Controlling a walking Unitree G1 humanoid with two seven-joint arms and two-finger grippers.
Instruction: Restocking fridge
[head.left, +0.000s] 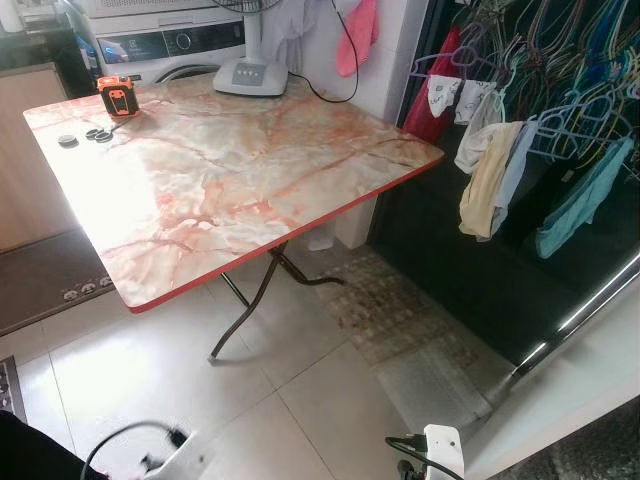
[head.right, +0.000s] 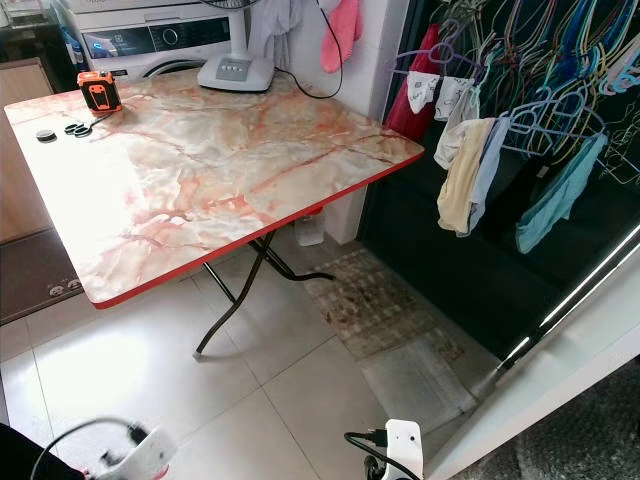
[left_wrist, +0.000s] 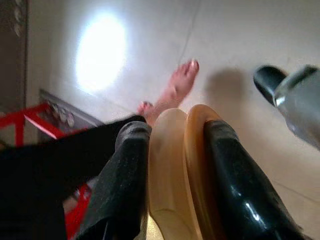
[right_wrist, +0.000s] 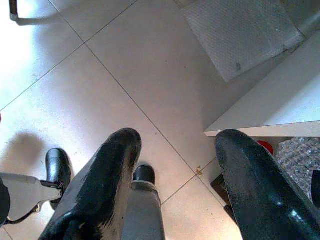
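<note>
Gripping a tan rounded object (left_wrist: 180, 175) tightly between left end effector (left_wrist: 175, 150) fingers above the tiled floor (head.left: 290, 400); holding right end effector (right_wrist: 175, 165) wide apart, empty, beside a white door edge (right_wrist: 280, 100).

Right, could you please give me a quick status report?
Left hand shut on tan bottle. Right hand open, empty, over floor. Folding table ahead.

Marble-topped table (head.left: 230, 180) beside hanging laundry (head.left: 520, 160)
</note>
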